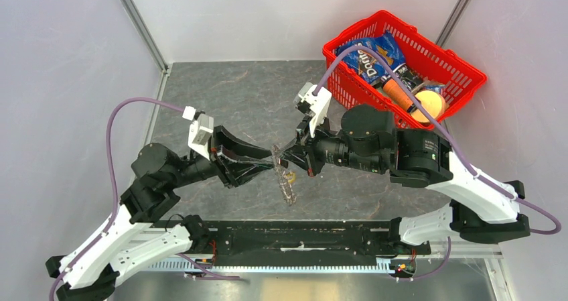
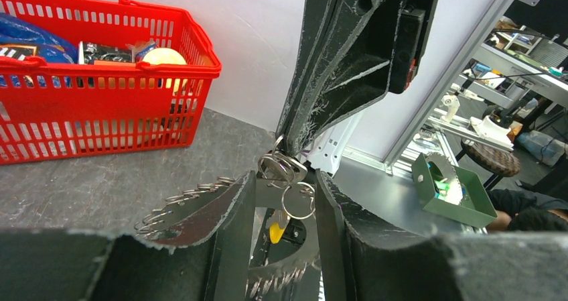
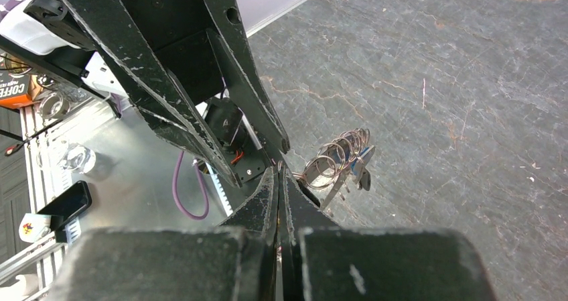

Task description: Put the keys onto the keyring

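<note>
**2 grippers nose to nose over the keyring**

We're over the grey table (image 1: 234,93), red basket (image 1: 461,65) parked in the far corner, and all the action is well out from the basket on its near-left side. The 2 arms meet tip to tip there.

The left gripper (image 1: 270,161) comes in from the side away from the basket. Its jaws stand part-way closed but aren't clamped on the keyring (image 2: 191,207), whose silver teeth fan out past 1 finger. The right gripper (image 1: 280,159) reaches over from the basket side, pinched fully closed, with its tips at the bunch of small rings (image 2: 298,200). Whether it has a ring wire nipped, I can't tell.

So the keyring is off the table, up between the arms and nowhere near touching the basket. A yellow key (image 2: 276,232) dangles under the small rings, and a bluish head (image 3: 364,159) shows among them. No black one that I can pick out.

By my read, that keyring is stiff metal, weighty for its size, and its fanned keys will swing and slide. Best gripped across the ring body. The coloured keys are light, thin and slippery, so take them flat by the head. The ring wire looks springy and will fight being threaded.
</note>
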Controlling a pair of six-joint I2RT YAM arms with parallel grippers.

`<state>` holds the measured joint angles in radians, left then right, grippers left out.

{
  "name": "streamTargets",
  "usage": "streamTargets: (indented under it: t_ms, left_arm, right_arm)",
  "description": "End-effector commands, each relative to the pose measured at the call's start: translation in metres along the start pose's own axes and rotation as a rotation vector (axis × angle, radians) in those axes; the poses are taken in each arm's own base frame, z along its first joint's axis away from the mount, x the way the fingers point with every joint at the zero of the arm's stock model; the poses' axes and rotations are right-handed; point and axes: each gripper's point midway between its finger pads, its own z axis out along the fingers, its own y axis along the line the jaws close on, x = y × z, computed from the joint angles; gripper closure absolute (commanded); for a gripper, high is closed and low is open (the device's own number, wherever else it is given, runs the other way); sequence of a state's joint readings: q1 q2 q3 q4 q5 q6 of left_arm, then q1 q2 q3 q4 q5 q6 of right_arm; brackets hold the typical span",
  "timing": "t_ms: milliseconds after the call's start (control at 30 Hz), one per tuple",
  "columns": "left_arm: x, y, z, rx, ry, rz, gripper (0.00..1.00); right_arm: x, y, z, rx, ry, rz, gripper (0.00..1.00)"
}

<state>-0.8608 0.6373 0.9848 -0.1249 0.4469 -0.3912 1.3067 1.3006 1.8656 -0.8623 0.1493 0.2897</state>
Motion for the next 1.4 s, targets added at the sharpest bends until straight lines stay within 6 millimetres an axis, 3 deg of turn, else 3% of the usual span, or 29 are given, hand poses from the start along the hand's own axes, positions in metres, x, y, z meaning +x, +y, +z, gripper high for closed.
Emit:
streamTargets:
  t_ms: [0,900,1200,1367]
  left_arm:
    - [-0.015,-0.004,0.004,0.021,-0.042,0.028,0.56]
    - [-0.007,0.007,0.015,0.000,-0.027,0.015,0.57]
    - [-0.006,0.008,0.014,-0.004,-0.022,0.018,0.76]
    - [-0.008,0.005,0.014,0.004,-0.023,0.024,0.94]
  right_arm:
    - [-0.029,0.006,-0.004,-0.019,-0.109,0.036,1.00]
    - [-0.032,0.007,-0.006,-0.024,-0.126,0.046,1.00]
    - [-0.033,0.009,-0.006,-0.037,-0.129,0.047,1.00]
    - [-0.033,0.011,-0.007,-0.046,-0.131,0.051,1.00]
